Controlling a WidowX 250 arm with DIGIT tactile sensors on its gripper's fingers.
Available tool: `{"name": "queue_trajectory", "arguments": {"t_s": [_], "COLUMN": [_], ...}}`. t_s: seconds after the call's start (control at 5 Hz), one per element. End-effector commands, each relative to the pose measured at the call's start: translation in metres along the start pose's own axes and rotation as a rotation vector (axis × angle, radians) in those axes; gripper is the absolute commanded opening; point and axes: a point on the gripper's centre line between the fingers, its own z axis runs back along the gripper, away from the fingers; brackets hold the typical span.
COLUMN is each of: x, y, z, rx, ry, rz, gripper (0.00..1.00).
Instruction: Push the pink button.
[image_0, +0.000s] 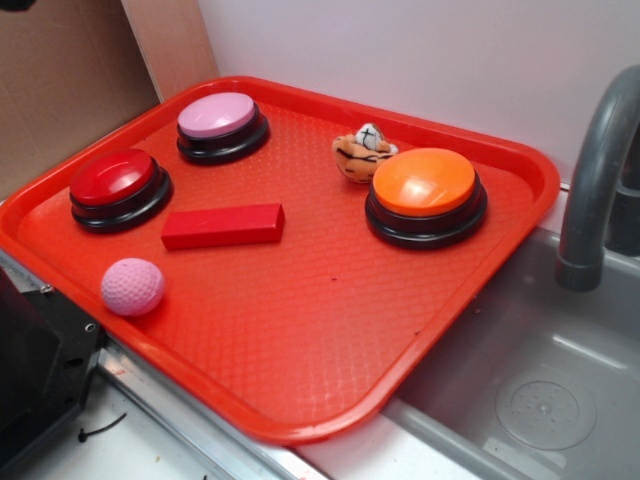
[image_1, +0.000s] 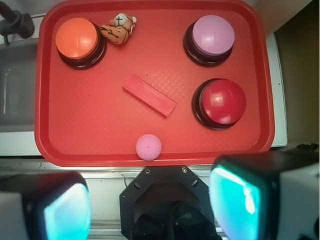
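The pink button (image_0: 217, 116) (image_1: 213, 33), a pale lilac dome on a black ring, sits at the far left corner of the red tray (image_0: 300, 340) (image_1: 90, 135). In the wrist view it lies at the upper right. My gripper (image_1: 150, 205) hangs high above the robot base, off the tray's near edge and far from the button. Its two fingers (image_1: 65, 210) stand wide apart at the bottom of the wrist view with nothing between them. The gripper does not show in the exterior view.
On the tray also rest a red button (image_0: 112, 178), an orange button (image_0: 424, 182), a red block (image_0: 222, 225), a pink golf ball (image_0: 132, 286) and a small tiger toy (image_0: 360, 152). A grey sink (image_0: 540, 380) with a faucet (image_0: 595, 180) lies to the right.
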Motion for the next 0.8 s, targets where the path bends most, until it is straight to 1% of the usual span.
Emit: {"name": "queue_trajectory", "arguments": {"t_s": [0.0,0.2,0.4,0.6], "x": [0.0,0.047,0.081,0.096], "y": [0.0,0.04,0.071,0.092], "z": [0.0,-0.044,-0.067,-0.088], "rx": [0.0,-0.049,0.141,0.152], "ry": [0.0,0.032,0.03,-0.052], "rz": [0.0,0.025,0.212,0.257], "gripper": [1.0,1.0,1.0,1.0]}}
